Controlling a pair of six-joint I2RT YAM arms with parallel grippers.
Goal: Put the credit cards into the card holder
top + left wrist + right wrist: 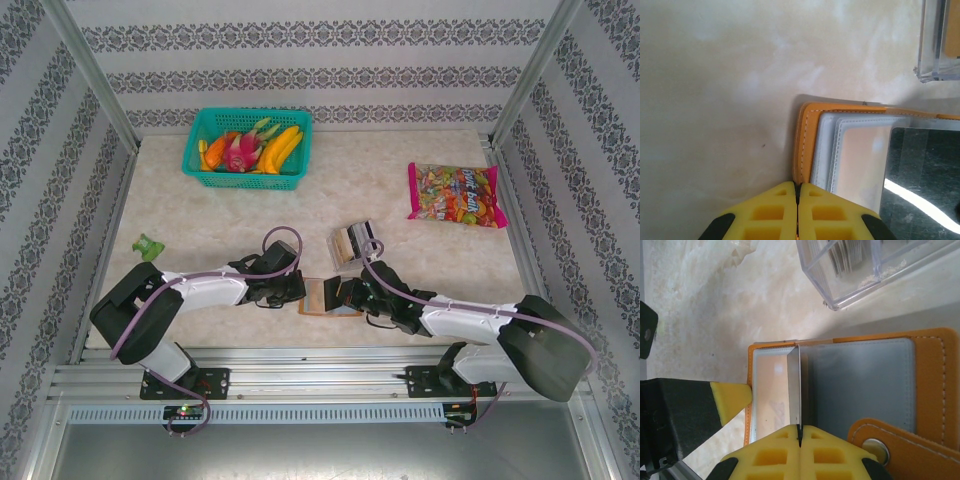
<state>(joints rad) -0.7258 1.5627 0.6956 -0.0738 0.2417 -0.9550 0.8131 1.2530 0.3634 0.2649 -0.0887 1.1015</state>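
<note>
Two yellow-padded claws meet at the small orange-brown leather-look folding wallet (pixel 322 298), lying open on the pale marbled table (pixel 400 200) near the arm bases. Right gripper (pixel 800 432) is clamped on a thin grey plastic card (pixel 794 385), held on edge over the wallet's clear slots. Left gripper (pixel 797 189) has its pads pressed together at the wallet's orange edge. Just beyond sits a clear plastic box (pixel 815 270) holding more cards (pixel 842 260).

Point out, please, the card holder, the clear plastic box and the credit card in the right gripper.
card holder (pixel 930 370): right wrist view, on its orange outer border.
clear plastic box (pixel 850 287): right wrist view, on its near wall.
credit card (pixel 794 390): right wrist view, on its face, seen nearly edge-on.
</note>
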